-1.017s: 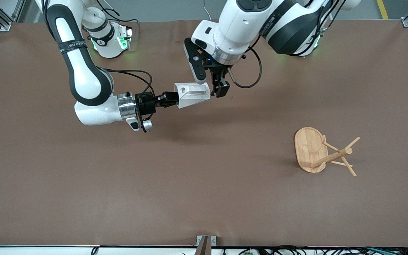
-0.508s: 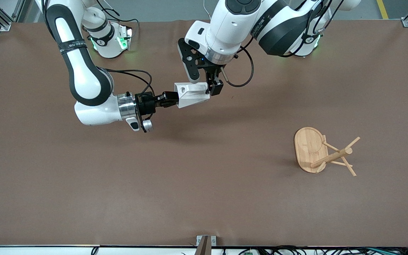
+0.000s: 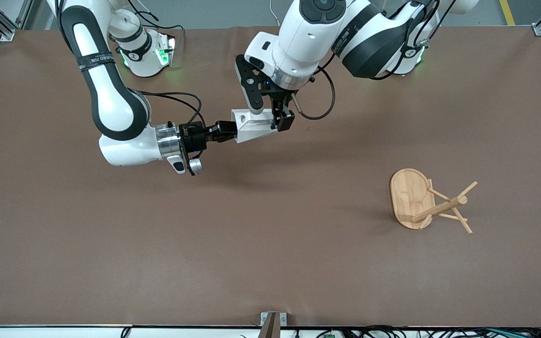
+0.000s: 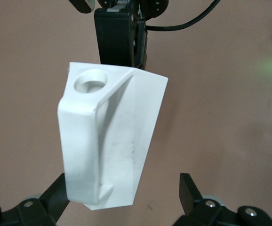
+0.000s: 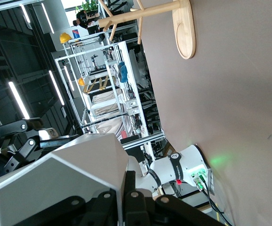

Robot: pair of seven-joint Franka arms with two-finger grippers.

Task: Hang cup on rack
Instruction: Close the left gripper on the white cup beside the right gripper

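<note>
A brown mat is covering the desk (image 3: 111, 263), with aluminium framing showing at its corners and cables running along the edge nearest the front camera.

The right arm is reaching out from its base toward the middle of the desk, forearm lying roughly level. The right gripper (image 3: 219, 132) is hanging in the air over the bare mat, its jaws clamped on one end of the cup (image 3: 254, 125). In the right wrist view the cup (image 5: 60, 181) is sitting tight between that gripper's black fingers (image 5: 126, 207).

The left arm is bending down from its base toward the same spot. The left gripper (image 3: 270, 115) is hanging directly over the free end of the cup, jaws apart and straddling it. In the left wrist view the two fingertips (image 4: 190, 188) are standing on either side of the cup (image 4: 110, 141) with a gap showing on at least one side; contact on the other side cannot be told.

The cup is lying on its side in mid-air, clear of the desk, with the tab handle and its round hole (image 4: 91, 81) facing the left wrist camera.

The rack (image 3: 428, 201) is standing on the desk toward the left arm's end, nearer the front camera than both grippers and well apart from them. Its oval base (image 3: 409, 195) is resting flat, with the post and pegs (image 3: 463, 225) rising from it.
</note>
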